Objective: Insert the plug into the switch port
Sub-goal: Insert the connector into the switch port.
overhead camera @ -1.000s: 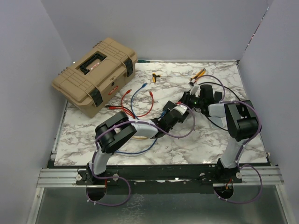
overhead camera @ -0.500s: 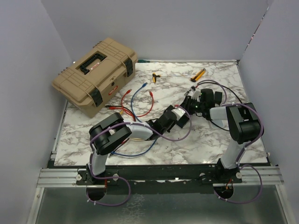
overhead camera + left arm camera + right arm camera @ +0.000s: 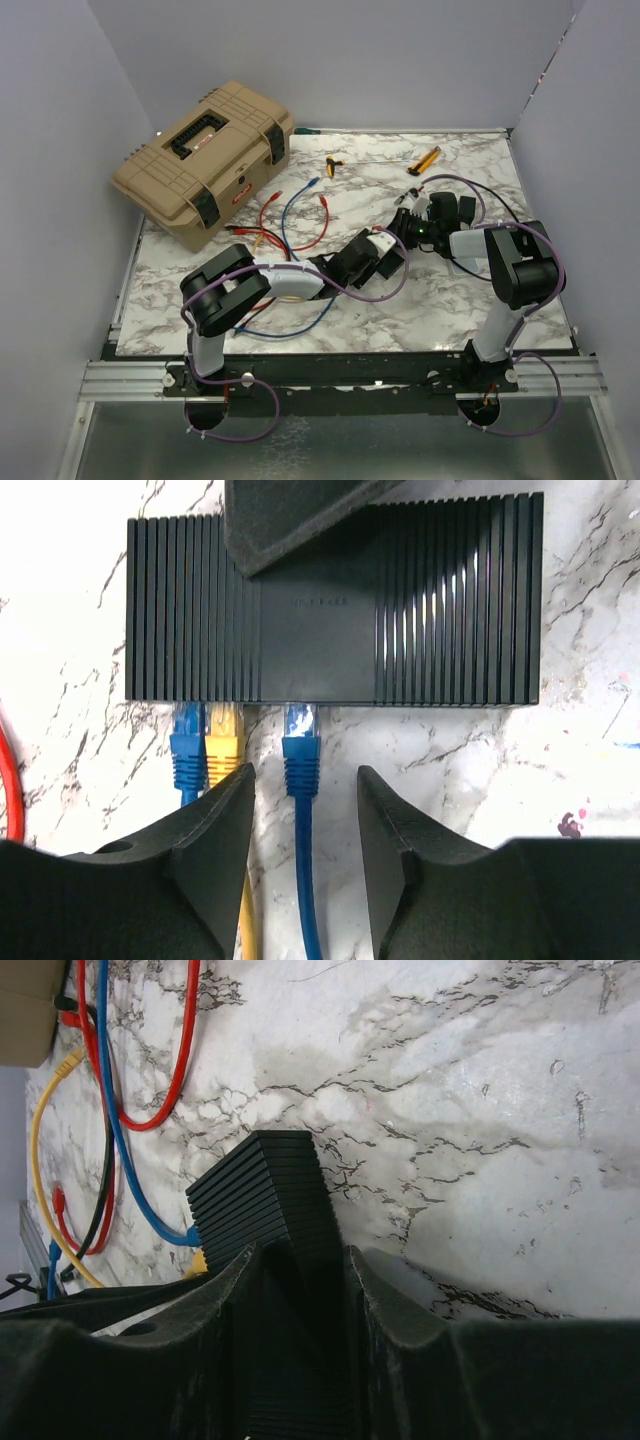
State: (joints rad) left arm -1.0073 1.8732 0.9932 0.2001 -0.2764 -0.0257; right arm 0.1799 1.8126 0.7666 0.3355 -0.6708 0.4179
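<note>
Blue plug (image 3: 300, 745) at near-left edge of switch (image 3: 440, 600), mid-bench (image 3: 480, 760), prob. seated. Left claw (image 3: 305, 780) jaws apart, flanking it, no contact; right claw (image 3: 300, 1255) clamped on switch. Plug looks light, rigid, w/ brittle clip: pinch boot sides. Cable floppy.

Marble table (image 3: 450, 300): toolbox (image 3: 205, 160), cables (image 3: 300, 215), switch (image 3: 330, 610)
</note>
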